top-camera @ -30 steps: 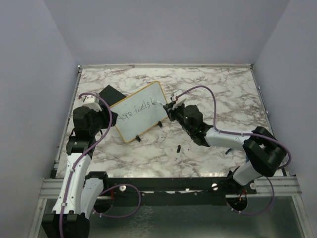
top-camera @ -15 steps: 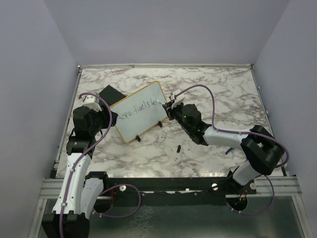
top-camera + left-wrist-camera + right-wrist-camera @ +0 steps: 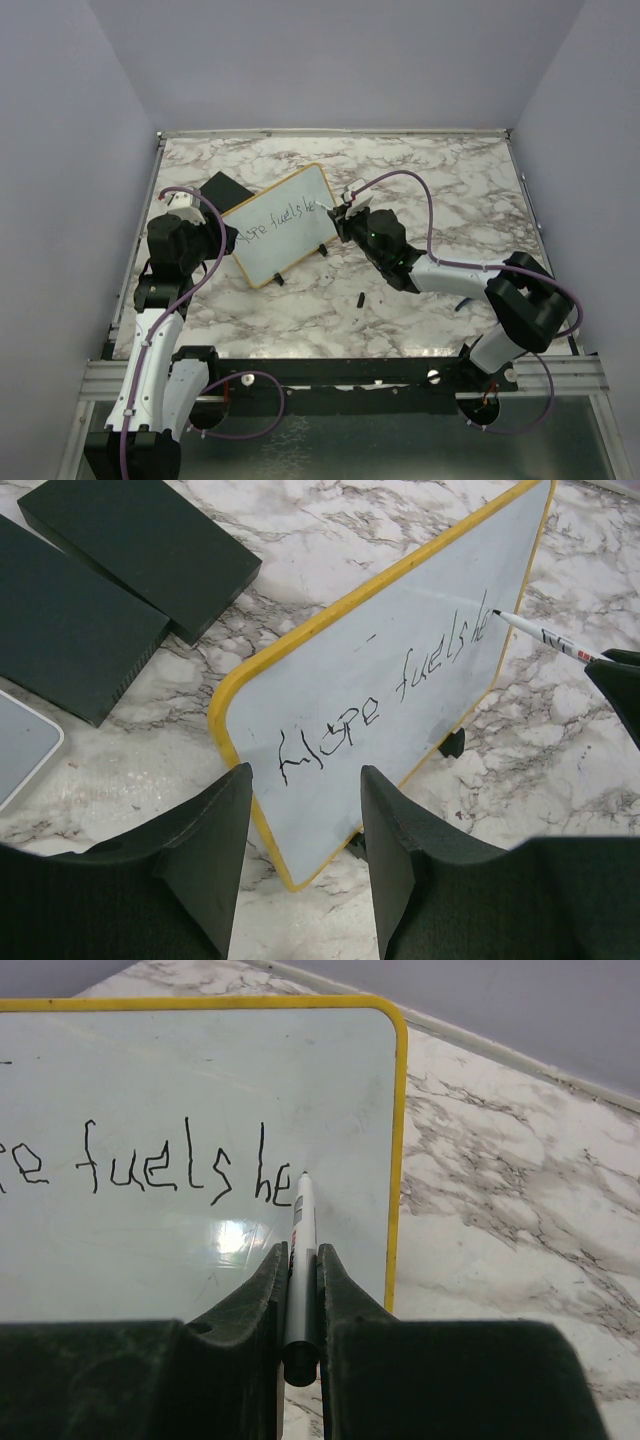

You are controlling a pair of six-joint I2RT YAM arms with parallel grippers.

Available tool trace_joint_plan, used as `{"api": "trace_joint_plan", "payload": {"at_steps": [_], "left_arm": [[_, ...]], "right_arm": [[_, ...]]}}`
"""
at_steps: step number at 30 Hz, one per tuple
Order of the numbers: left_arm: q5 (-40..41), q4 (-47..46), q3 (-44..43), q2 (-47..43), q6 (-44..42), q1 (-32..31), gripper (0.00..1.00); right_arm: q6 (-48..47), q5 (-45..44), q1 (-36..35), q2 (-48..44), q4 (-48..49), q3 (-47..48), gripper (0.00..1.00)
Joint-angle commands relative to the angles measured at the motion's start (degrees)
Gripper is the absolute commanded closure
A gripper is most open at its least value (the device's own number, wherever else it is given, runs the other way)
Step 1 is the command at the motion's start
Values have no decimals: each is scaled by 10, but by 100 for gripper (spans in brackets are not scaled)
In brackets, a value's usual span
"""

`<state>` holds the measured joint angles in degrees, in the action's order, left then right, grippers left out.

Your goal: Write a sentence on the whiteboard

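The whiteboard [image 3: 280, 232] stands tilted on its black feet at the table's back left, yellow-framed. The sentence [image 3: 170, 1175] reads "Hope fuels he" in the left wrist view [image 3: 400, 675]. My right gripper [image 3: 302, 1250] is shut on a white marker [image 3: 301, 1222], whose tip touches the board just right of the last "e". In the top view the right gripper [image 3: 345, 218] sits at the board's right end. My left gripper [image 3: 305, 780] straddles the board's near corner, its fingers part open and touching neither yellow edge; in the top view the left gripper [image 3: 225, 240] is at the board's left end.
Two flat black blocks [image 3: 140, 540] [image 3: 60, 620] lie behind the board's left end, with a pale rounded plate [image 3: 20, 745] beside them. A small black cap [image 3: 359, 298] lies on the marble in front of the right arm. Grey walls enclose the table.
My right gripper has edged slightly left along the board with the marker. The left arm and the board have not moved.
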<state>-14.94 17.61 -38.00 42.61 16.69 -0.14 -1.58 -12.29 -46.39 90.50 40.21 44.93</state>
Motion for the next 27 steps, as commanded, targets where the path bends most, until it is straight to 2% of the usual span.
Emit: {"api": "trace_joint_plan", "payload": {"at_steps": [1, 27], "left_arm": [[-1, -9, 4, -1, -1, -4, 50], [-3, -9, 5, -2, -1, -4, 50]], "right_arm": [[-8, 13, 2, 14, -7, 10, 100], [-12, 39, 2, 4, -23, -11, 100]]}}
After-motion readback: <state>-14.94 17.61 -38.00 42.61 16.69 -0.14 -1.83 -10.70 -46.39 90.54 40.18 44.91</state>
